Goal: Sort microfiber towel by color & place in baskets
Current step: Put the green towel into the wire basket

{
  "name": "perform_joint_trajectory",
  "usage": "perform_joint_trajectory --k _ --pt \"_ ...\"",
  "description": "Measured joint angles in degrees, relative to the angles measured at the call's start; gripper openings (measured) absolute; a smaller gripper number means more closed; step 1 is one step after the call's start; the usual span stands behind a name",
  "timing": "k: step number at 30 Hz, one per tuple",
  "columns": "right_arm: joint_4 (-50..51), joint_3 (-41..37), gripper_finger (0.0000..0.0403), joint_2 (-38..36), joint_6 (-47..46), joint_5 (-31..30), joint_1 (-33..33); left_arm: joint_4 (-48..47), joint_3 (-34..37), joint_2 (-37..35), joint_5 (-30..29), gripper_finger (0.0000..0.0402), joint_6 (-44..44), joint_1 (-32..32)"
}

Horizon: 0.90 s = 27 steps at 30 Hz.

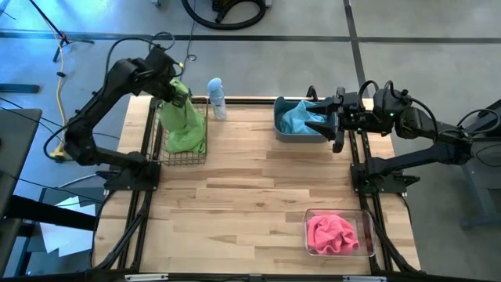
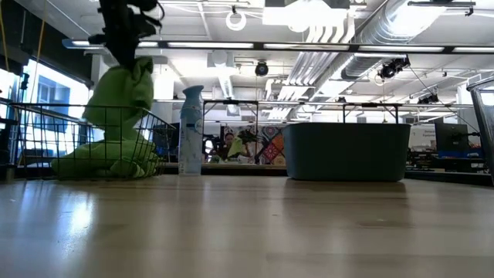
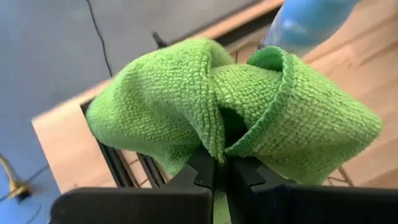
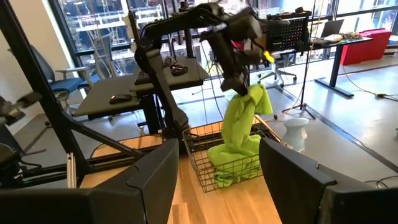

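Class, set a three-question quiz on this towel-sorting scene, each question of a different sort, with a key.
1. True or false: the left gripper holds a green towel above the wire basket.
2. Which towel lies in the clear box? A pink, B green, C blue.
3. Fill in: the right gripper, jaws open, hangs over the grey tub, which holds a ____ towel.
Key: 1 true; 2 A, the pink towel; 3 blue, the blue towel.
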State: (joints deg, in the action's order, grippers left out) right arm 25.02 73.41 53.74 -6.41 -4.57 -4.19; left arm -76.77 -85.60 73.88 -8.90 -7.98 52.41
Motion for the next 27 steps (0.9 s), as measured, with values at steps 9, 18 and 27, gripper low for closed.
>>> perform_joint_trajectory --k 9,18,27 --pt "1.54 -0.02 0.022 0.0 -1.66 -0.01 0.0 -0.06 8.37 3.37 1.06 0.0 -1.23 0.83" --pt "1.79 -0.02 0.022 0.0 -2.33 0.0 -0.02 15.28 29.81 -1.92 8.34 0.0 -11.01 -1.13" --pt "1.76 -0.02 0.022 0.39 -2.17 -0.01 -0.01 22.96 45.32 -3.59 8.85 0.0 -18.6 -5.16"
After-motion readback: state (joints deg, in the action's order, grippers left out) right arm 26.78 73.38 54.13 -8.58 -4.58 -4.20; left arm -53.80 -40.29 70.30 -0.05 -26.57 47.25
